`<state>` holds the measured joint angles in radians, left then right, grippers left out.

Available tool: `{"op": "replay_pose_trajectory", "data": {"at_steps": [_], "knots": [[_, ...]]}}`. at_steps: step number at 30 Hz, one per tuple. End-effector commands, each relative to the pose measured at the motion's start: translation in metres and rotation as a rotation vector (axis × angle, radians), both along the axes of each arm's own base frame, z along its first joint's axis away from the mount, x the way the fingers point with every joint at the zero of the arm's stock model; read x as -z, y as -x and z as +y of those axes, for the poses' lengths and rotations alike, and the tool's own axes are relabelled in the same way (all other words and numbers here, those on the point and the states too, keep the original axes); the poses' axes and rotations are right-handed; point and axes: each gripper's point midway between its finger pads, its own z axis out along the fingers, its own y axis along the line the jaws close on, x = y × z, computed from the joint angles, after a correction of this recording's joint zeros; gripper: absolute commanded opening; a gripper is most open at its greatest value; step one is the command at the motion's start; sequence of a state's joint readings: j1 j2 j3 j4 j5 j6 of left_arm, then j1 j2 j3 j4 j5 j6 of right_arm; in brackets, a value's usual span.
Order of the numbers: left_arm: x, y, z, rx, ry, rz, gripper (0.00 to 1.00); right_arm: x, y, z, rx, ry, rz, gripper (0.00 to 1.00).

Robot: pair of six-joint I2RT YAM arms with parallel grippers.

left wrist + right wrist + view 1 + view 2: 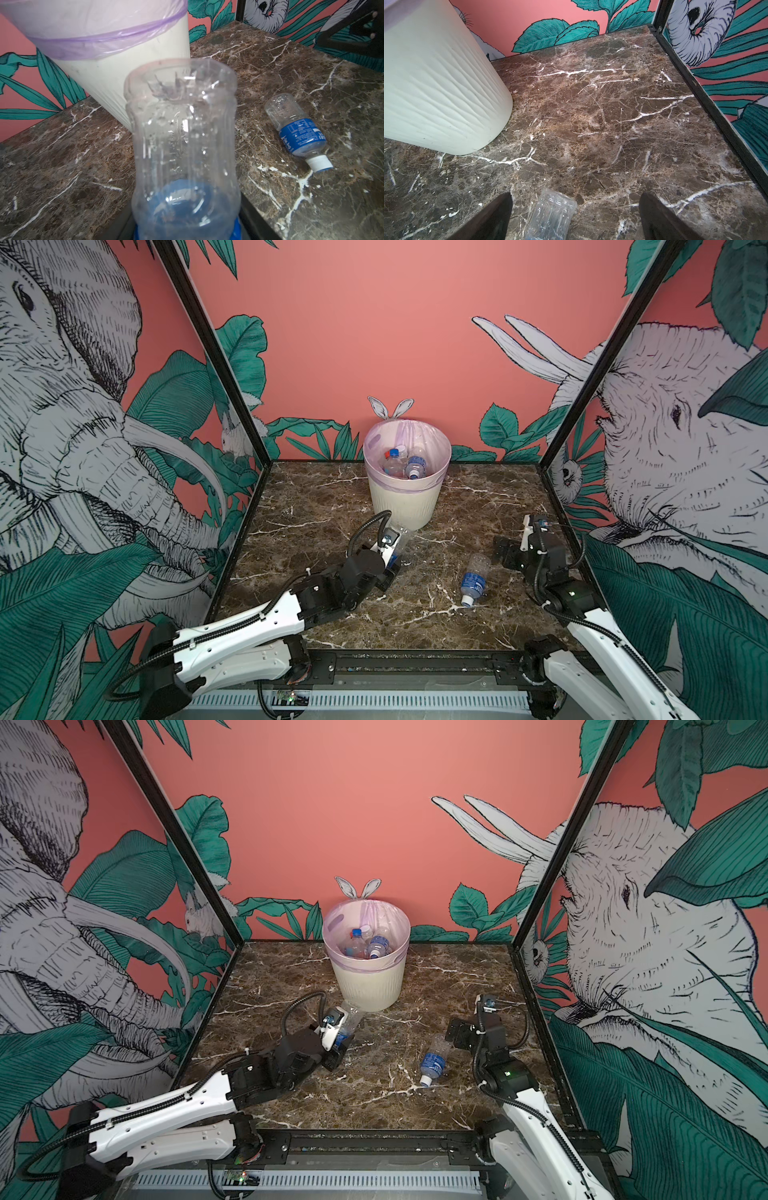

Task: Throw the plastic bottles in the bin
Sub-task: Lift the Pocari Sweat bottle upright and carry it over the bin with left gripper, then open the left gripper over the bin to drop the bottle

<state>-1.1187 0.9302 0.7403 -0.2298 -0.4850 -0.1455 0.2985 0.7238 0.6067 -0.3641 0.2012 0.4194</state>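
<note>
**Bin and bottles on your desk: stock as it stands**

Item one: the bin (401, 506) (365, 986), cream and ribbed, stands upright at the back middle of the desk (311, 506), with a lilac bag (432, 456) folded over its rim. Inside it you have several clear bottles in a pile (405, 466) (368, 947), one blue-capped and one blue-labelled; you cannot read the exact count. Item two: the held bottle (401, 537) (182, 145), clear with a blue label, is pinched near its cap end by your left tool (392, 560). Its base tilts up close before the bin's lower wall. Item three: the loose bottle (475, 578) (299, 133), blue-labelled and white-capped, lies on its side on the desk, cap toward the front edge. Its base sits between the wide-spread fingers of your right tool (576, 205); you cannot tell whether they touch it.
</note>
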Motion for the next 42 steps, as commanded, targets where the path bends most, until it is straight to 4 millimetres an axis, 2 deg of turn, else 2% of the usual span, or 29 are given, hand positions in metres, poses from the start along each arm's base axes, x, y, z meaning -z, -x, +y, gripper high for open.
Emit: {"op": "replay_pose_trajectory", "data": {"at_steps": [1,9,17,21,24,28,31,33,35,36,39,40,42], "knots": [[-0.001,0.002,0.024,-0.051,-0.018,-0.023,0.48,-0.008,-0.006,0.001,0.006,-0.019,-0.033,0.97],[-0.02,0.011,0.059,-0.101,0.036,-0.078,0.49,-0.005,-0.007,0.002,0.002,-0.017,-0.022,0.97],[-0.047,0.012,0.074,-0.124,0.075,-0.135,0.5,-0.004,-0.009,0.004,-0.004,-0.019,-0.017,0.97],[-0.074,0.009,0.07,-0.117,0.091,-0.183,0.5,-0.005,-0.009,0.005,-0.007,-0.021,-0.019,0.97],[-0.107,-0.001,0.06,-0.107,0.102,-0.236,0.5,-0.003,-0.01,0.005,-0.008,-0.022,-0.015,0.97],[-0.152,-0.044,0.04,-0.085,0.174,-0.223,0.51,-0.003,-0.01,0.006,-0.01,-0.024,-0.013,0.97],[-0.19,-0.09,0.012,-0.049,0.208,-0.232,0.52,-0.004,-0.009,0.006,-0.011,-0.025,-0.015,0.97],[-0.211,-0.132,-0.004,-0.028,0.233,-0.223,0.57,-0.003,-0.008,0.006,-0.012,-0.026,-0.012,0.97],[-0.215,-0.175,-0.016,-0.037,0.226,-0.19,0.65,-0.001,-0.008,0.007,-0.017,-0.027,-0.003,0.97],[-0.211,-0.195,-0.023,-0.041,0.214,-0.166,0.73,0.002,-0.008,0.007,-0.018,-0.025,0.007,0.97],[-0.212,-0.22,-0.032,-0.042,0.212,-0.155,0.96,0.006,-0.007,0.008,-0.022,-0.028,0.024,0.97],[-0.215,-0.221,-0.031,-0.045,0.219,-0.165,0.99,0.007,-0.007,0.009,-0.028,-0.032,0.026,0.97],[-0.224,-0.218,-0.026,-0.055,0.242,-0.199,1.0,0.01,-0.005,0.01,-0.033,-0.036,0.034,0.97]]}}
